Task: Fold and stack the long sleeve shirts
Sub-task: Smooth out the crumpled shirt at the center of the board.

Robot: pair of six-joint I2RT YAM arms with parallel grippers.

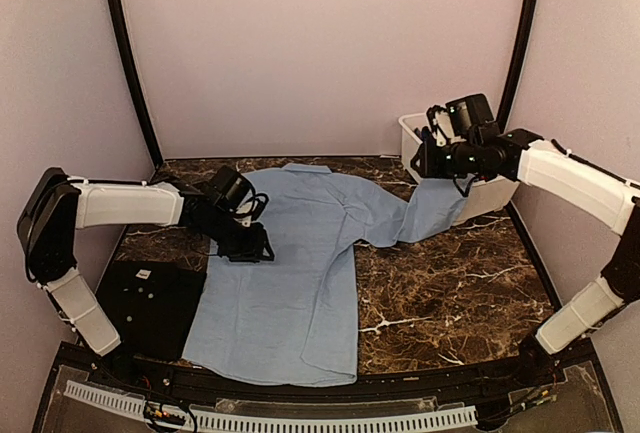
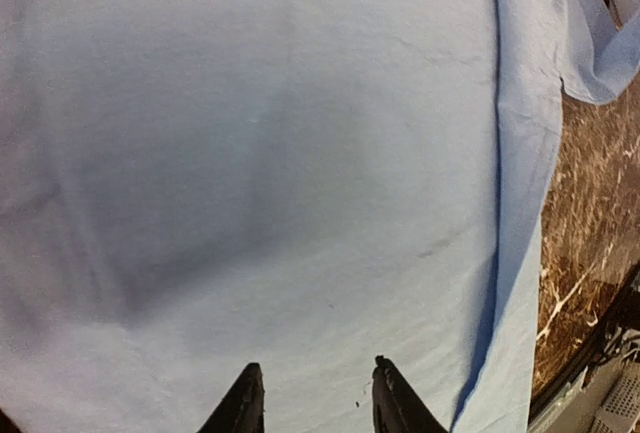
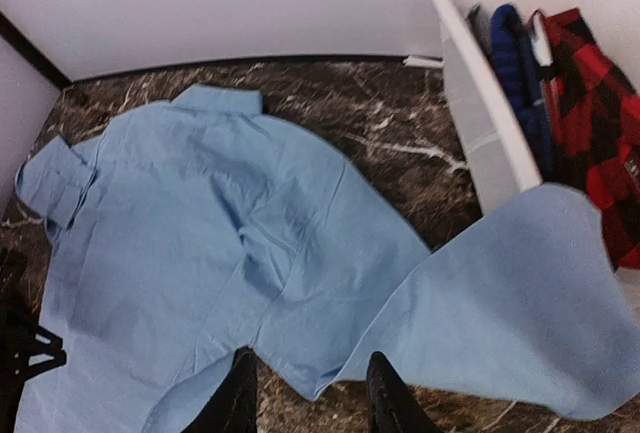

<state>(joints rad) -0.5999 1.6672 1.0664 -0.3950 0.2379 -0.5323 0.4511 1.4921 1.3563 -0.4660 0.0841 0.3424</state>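
Observation:
The light-blue long sleeve shirt (image 1: 290, 263) lies spread on the marble table, collar at the far end. Its right sleeve (image 1: 420, 208) runs toward the white bin and its end lies up against the bin's front (image 3: 520, 303). My left gripper (image 1: 248, 250) is low over the shirt's left side, its jaws apart over flat cloth (image 2: 315, 398) with nothing between them. My right gripper (image 1: 425, 158) is raised by the bin, above the sleeve, open and empty (image 3: 305, 393). A red-black checked shirt (image 3: 590, 133) and a dark blue shirt (image 3: 520, 63) lie in the bin.
The white bin (image 1: 410, 133) stands at the back right corner. A folded black shirt lies at the front left, beside the shirt's hem. Bare marble (image 1: 450, 283) shows to the right of the shirt. Walls close in the back and sides.

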